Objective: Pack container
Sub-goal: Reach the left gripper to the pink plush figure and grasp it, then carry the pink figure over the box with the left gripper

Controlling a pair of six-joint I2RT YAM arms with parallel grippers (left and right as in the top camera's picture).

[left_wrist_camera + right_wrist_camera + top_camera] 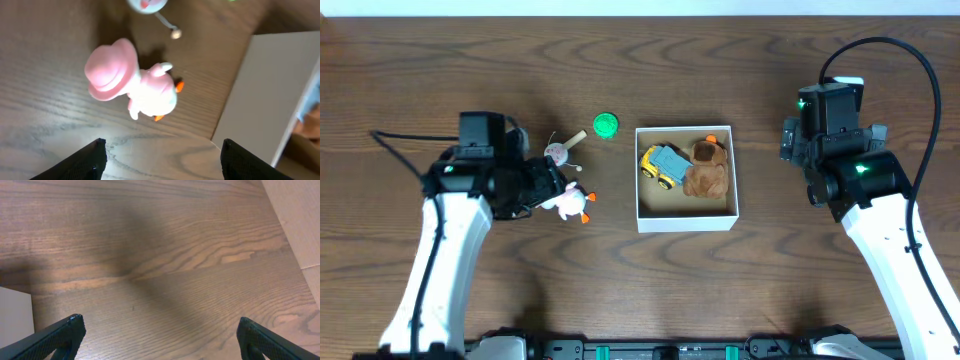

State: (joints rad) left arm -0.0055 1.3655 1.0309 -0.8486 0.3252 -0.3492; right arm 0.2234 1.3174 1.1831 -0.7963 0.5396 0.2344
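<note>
— Two pincers: state?
— Both released, empty: left pincer [162, 161], right pincer [160, 330]. Duck toy [132, 87] lies just ahead of the left; container [686, 223] beyond it, at desk [620, 300] centre.

left arm [438, 255]: white rounded link, black wrist housing, one small green light [448, 168], thin black cable [395, 147] | right arm [905, 260]: white link, black housing, two green lights [861, 170], long looping black cable [885, 40] | left pincer [162, 157]: black textured fingertips [92, 159] | right pincer [160, 337]: black dimpled fingertips [60, 336]
</note>
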